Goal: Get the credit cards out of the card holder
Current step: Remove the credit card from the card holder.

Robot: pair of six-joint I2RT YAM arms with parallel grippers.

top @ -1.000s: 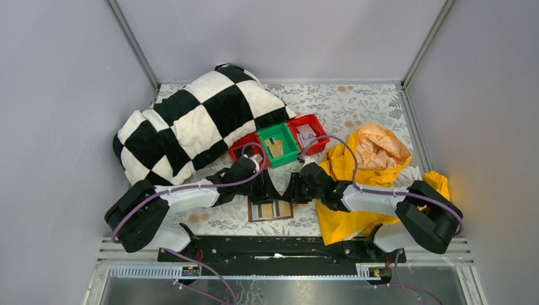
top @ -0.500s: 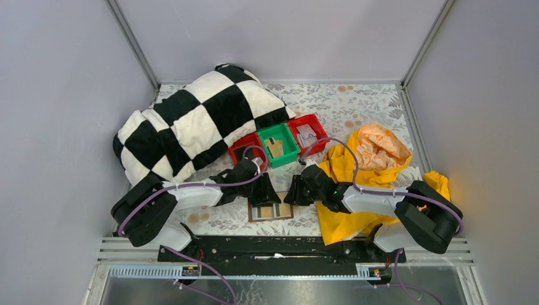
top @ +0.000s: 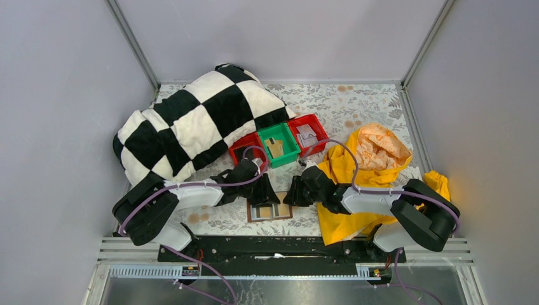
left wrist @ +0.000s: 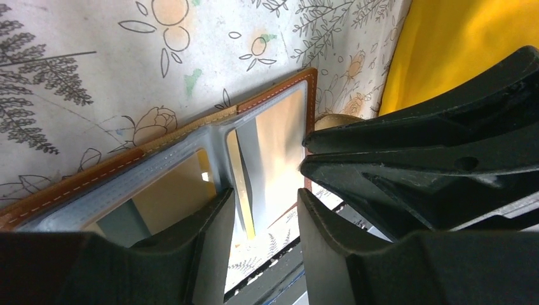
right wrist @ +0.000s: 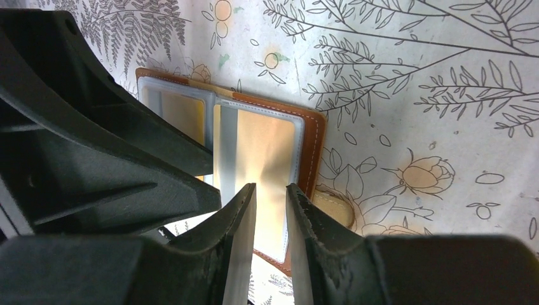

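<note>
The brown card holder (top: pixel 270 211) lies open on the floral table near the front edge. It also shows in the left wrist view (left wrist: pixel 309 95) and the right wrist view (right wrist: pixel 316 146). Tan/gold credit cards (right wrist: pixel 267 149) sit in its pale grey pockets, and one also shows in the left wrist view (left wrist: pixel 279 143). My left gripper (top: pixel 264 194) is open over the holder's middle, and a gold card edge (left wrist: pixel 240 184) lies between its fingers (left wrist: pixel 266 197). My right gripper (top: pixel 294 193) hovers over the right pocket with its jaws narrowly apart (right wrist: pixel 270 189) and empty.
A green bin (top: pixel 278 145) and two red bins (top: pixel 308 132) stand behind the holder. A checkered blanket (top: pixel 191 121) fills the back left. A yellow cloth (top: pixel 346 168) and an orange cloth (top: pixel 378 149) lie to the right. The two grippers are very close together.
My left arm has shifted and its gripper has moved down toward the holder. My right gripper has edged slightly left. The holder has not moved.
</note>
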